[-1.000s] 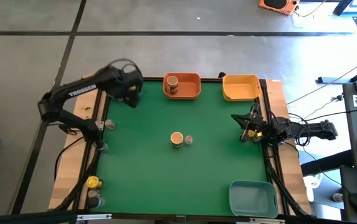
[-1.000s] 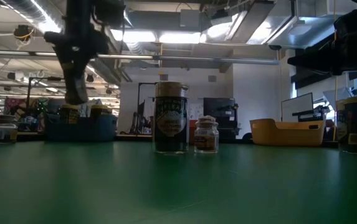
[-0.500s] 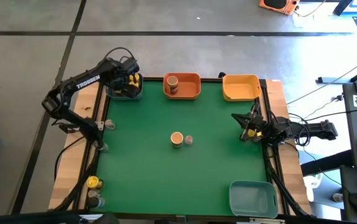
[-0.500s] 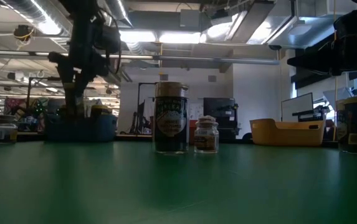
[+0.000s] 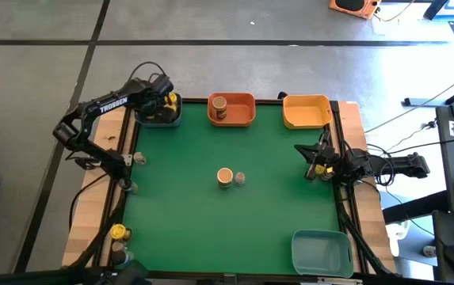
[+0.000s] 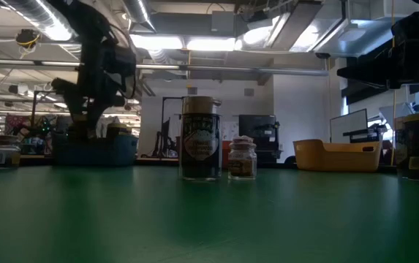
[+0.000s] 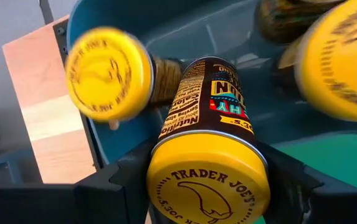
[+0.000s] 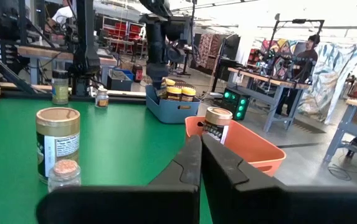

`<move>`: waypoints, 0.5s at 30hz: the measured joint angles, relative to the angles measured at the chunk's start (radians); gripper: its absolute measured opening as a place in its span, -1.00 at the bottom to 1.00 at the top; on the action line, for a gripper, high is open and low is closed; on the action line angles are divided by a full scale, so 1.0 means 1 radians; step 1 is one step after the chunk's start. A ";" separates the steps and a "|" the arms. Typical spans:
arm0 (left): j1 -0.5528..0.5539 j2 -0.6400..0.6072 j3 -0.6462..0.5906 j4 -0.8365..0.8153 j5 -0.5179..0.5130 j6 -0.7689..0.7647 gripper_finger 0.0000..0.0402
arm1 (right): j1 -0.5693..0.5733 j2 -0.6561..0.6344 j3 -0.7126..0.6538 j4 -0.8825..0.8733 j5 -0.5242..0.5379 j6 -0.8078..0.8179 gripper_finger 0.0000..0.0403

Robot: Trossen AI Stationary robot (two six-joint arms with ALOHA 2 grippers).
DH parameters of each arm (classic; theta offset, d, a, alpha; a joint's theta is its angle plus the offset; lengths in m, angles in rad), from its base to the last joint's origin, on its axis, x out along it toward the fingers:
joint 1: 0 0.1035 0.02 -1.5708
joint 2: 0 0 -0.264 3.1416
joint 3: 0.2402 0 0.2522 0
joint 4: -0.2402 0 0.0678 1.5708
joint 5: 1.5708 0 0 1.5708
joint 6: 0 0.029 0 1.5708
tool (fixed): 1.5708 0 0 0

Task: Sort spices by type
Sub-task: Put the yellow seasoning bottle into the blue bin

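Green table mat [image 5: 234, 222]: matt, smooth, faint sheen in low view. Table edge strips [image 5: 85, 214]: bare light wood, matt. Bins all smooth moulded plastic: blue bin [image 7: 184, 34] slightly glossy inside, orange bin [image 5: 241, 115], yellow bin [image 5: 306, 120], grey-blue bin [image 5: 322, 253] lower right. Yellow-lidded jar [image 7: 208, 155]: glossy plastic lid, printed logo; printed glossy label. Tan-lidded jar [image 8: 57, 144]: matt lid, paper-look label. Tiny jar [image 8: 64, 176]: clear glass-like body. Left gripper [image 7: 208, 186] fingers [image 7: 113, 196]: matt black plastic.

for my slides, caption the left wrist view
Left end effector holding a yellow-lidded spice jar over the blue bin.
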 joint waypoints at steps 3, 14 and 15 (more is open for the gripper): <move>0.014 0.000 -0.010 0.015 -0.002 0.009 0.08 | 0.000 0.000 0.000 0.001 0.000 0.001 -0.94; 0.023 0.000 -0.009 0.060 0.011 0.007 0.19 | 0.000 0.000 0.000 0.004 -0.009 0.012 -0.94; 0.022 0.000 -0.009 0.060 0.014 0.012 0.21 | 0.000 0.000 0.000 0.004 -0.010 0.012 -0.94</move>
